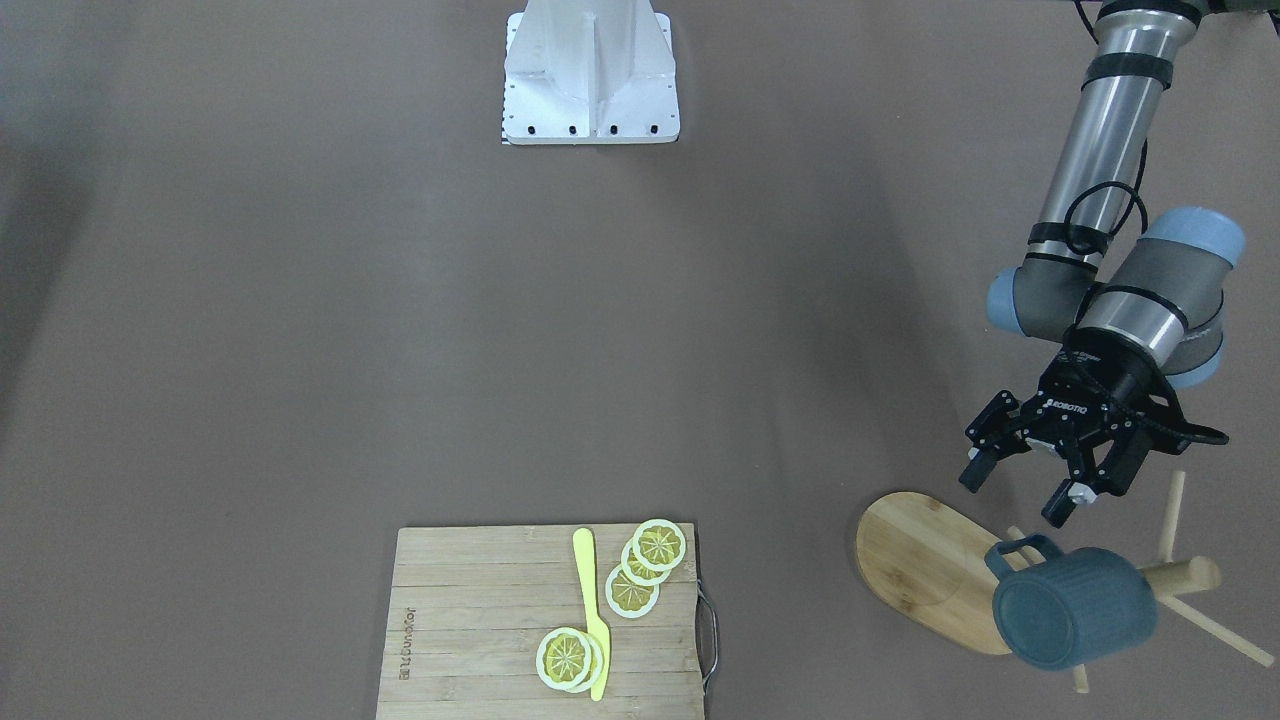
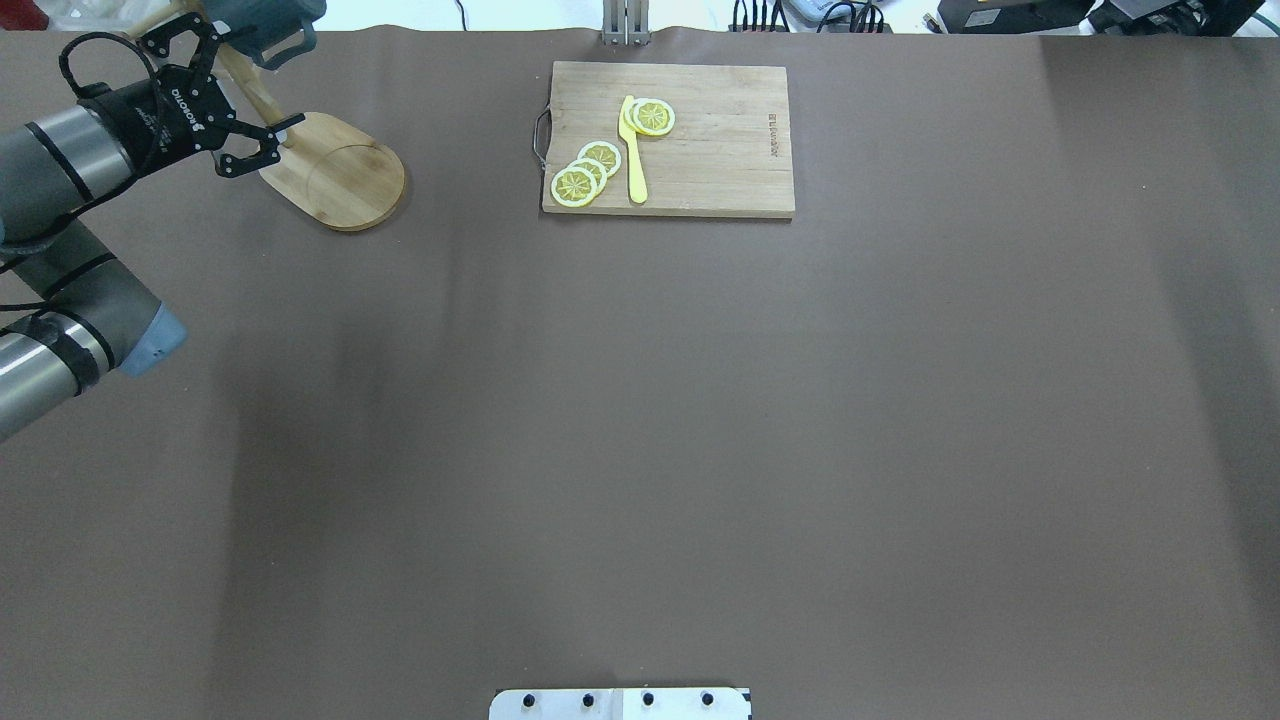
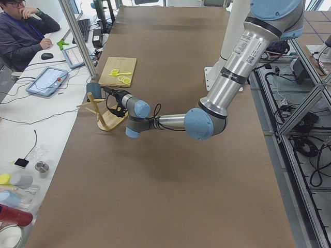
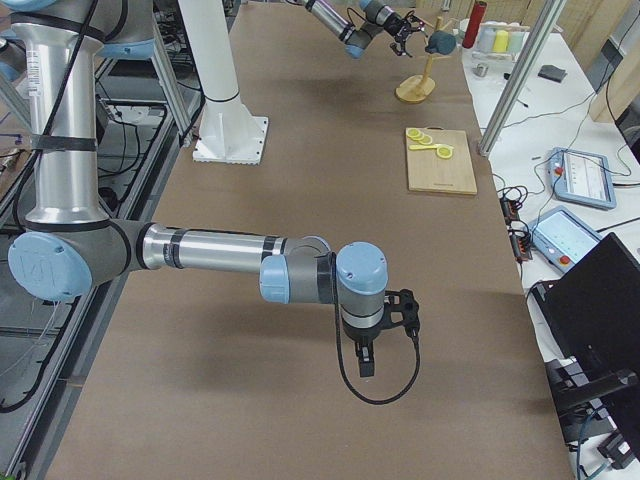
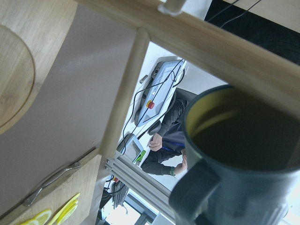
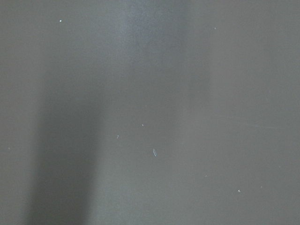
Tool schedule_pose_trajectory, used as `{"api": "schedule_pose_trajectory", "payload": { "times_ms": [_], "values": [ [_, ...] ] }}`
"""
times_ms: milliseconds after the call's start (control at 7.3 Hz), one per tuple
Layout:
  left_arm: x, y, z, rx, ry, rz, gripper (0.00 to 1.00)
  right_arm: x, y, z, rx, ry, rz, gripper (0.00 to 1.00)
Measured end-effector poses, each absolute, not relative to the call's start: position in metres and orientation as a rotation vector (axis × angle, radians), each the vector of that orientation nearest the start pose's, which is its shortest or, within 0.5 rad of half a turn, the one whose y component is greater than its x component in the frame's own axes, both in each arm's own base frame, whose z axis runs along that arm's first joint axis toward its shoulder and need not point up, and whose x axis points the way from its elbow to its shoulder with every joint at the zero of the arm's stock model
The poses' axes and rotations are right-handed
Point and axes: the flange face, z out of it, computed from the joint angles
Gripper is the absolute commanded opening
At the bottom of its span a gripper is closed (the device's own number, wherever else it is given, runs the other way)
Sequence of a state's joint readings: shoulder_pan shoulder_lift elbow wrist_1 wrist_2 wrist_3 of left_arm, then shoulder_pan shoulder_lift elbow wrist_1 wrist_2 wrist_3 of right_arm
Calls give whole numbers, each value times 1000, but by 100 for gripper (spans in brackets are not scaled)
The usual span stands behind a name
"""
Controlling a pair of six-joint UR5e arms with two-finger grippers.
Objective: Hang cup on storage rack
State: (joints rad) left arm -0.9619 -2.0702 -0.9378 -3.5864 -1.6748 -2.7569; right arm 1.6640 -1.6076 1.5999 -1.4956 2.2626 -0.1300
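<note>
Brown matting covers the table (image 1: pixel 300 300), and at its end the left gripper (image 1: pixel 1015 497) stands with its jaws spread wide and nothing between them. The cup (image 1: pixel 1075 608) lies just beyond its fingertips and apart from them. It is tipped on its side with its base toward the front camera, and seems to hang from a peg of the storage rack (image 1: pixel 915 560). The handle (image 1: pixel 1020 552) is the part nearest the fingers. The oval base of the rack sits under and to one side of the hand. The cup looks like a stiff, glazed mug, fairly heavy for its size, smooth enough to slip and likely to chip if dropped. A grip across the wall and rim would suit it, leaving the handle loop free for the peg. The thin-pegged rack looks light and could tip if nudged. The right gripper (image 4: pixel 366 355) hangs far from all this over bare table, and I cannot tell how its jaws stand.
</note>
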Motion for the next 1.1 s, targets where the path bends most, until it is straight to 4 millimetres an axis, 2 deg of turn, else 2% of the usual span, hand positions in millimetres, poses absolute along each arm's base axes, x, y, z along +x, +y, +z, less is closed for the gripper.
{"api": "schedule_pose_trajectory", "payload": {
  "times_ms": [548,822,1096],
  "values": [
    [261,-584,459,-342,2146,-1236,99,114,-473,659,143,-681,-59,100],
    [245,-558,451,-363,2169,-1164,99,114,-473,660,141,-682,-58,100],
    [215,-534,453,-356,2157,-1051,99,114,-472,661,138,-683,-53,100]
  ]
}}
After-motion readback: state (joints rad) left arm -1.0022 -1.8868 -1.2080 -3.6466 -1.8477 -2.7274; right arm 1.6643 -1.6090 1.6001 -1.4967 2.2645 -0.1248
